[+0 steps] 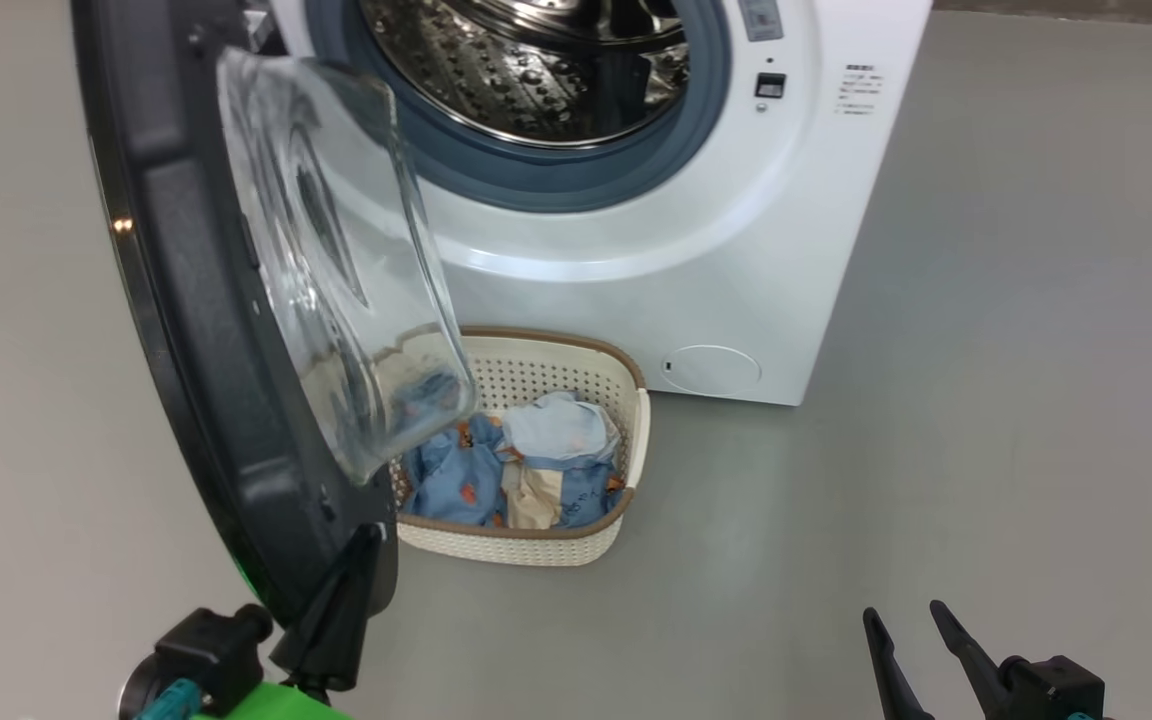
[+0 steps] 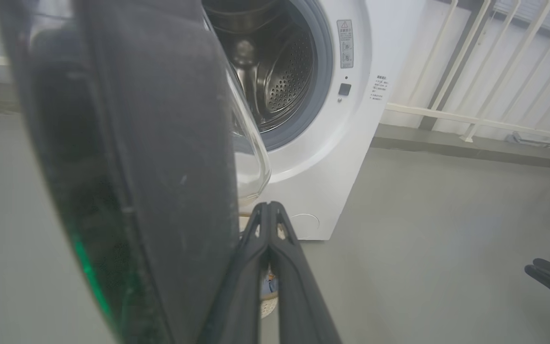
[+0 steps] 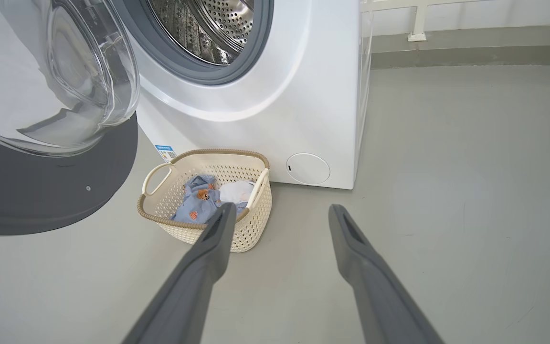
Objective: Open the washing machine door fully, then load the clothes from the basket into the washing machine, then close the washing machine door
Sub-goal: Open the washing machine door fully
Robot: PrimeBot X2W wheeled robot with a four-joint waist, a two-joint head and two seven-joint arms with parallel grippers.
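Since the washing machine door (image 1: pixel 196 330) stands open, the left claw (image 2: pixel 268 210) pressed together at its lower rim and the right claw (image 1: pixel 904 612) spread, pinch a raised fold of the soft, light, likely limp clothes (image 1: pixel 536 460) in the basket (image 1: pixel 516 548) on the floor before the washing machine (image 1: pixel 636 270).

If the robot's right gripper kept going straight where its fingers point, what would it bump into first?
Probably the washing machine, low on its front near the round flap, with the right gripper passing just right of the basket. Depth is unclear.
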